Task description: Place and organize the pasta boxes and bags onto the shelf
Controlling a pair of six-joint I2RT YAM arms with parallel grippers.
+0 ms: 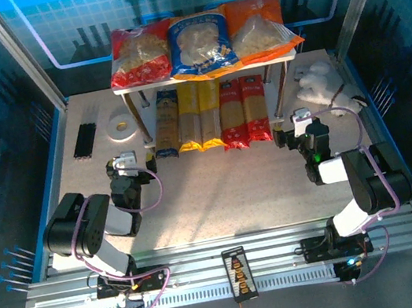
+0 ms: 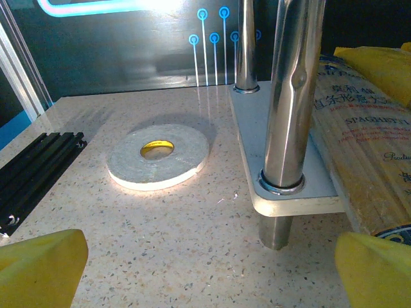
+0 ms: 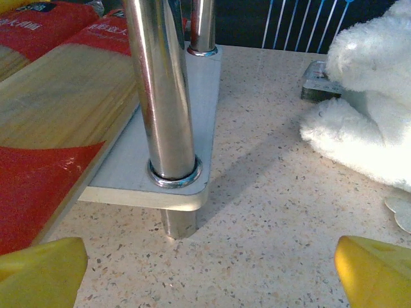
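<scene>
Pasta boxes [image 1: 210,117] lie side by side on the lower tier of the shelf [image 1: 127,90], three bags [image 1: 201,45] across its top; left pincer [image 1: 125,161] and right pincer [image 1: 301,116], fingers apart and empty, flank the shelf's front corners.

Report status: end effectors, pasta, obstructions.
Open, empty: left end effector, right end effector. All bags atop shelf, pasta boxes on lower tier. Nothing blocking.
</scene>
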